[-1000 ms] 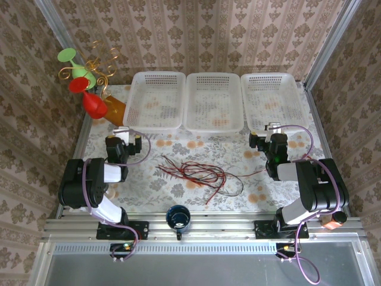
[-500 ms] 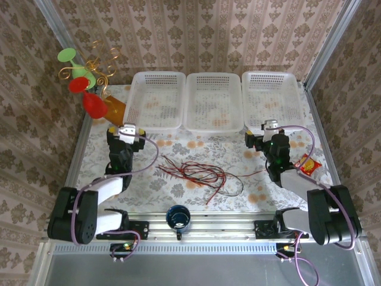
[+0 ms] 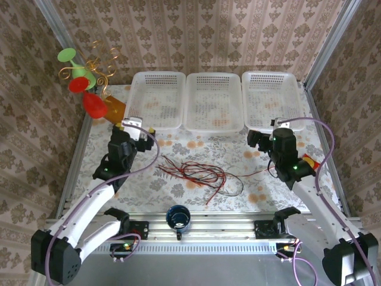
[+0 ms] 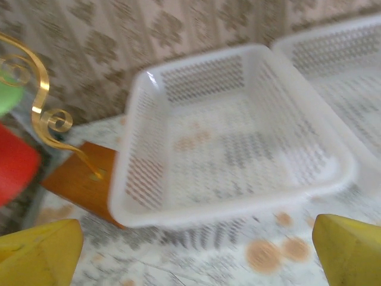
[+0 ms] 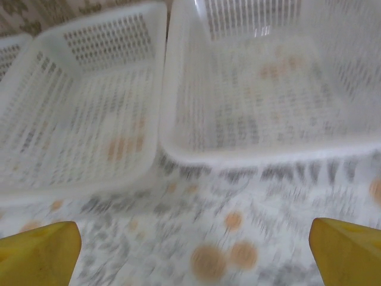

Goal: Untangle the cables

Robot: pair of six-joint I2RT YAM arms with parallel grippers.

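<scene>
1. The thin red and black flexible cables (image 3: 199, 174) are lying in one loose tangle at the centre of the floral-patterned tabletop (image 3: 149, 185). In the overhead view they are sitting a touch toward 6 o'clock and touching neither gripper.
2. The step in hand is, I judge, the approach. It is probably paying to aim for free ends, not the dense middle. The left arm could be taking an end at 9 o'clock and the right the strand trailing toward 3 o'clock. Drawing them apart slowly and low should be letting the crossings slide open instead of cinching.
3. The tangle is looking flat and sprawling. Red strands are crossing black ones in the middle, and loose ends are fanning out toward 9 and 10 o'clock. A dark loop is bulging toward 4 o'clock.
4. The left gripper (image 4: 196, 255) is gaping wide with nothing between its yellow fingertips (image 4: 41, 250). It is hovering at 10 o'clock from the cables and facing the left white perforated plastic basket (image 4: 128, 179).
5. The right gripper (image 5: 193, 253) is likewise spread and empty at 2 o'clock, facing the middle basket (image 5: 156, 89) and the right basket (image 5: 178, 83).
6. A dark blue mug (image 3: 178, 217) is standing at 6 o'clock by the near edge, apart from the cables.
</scene>
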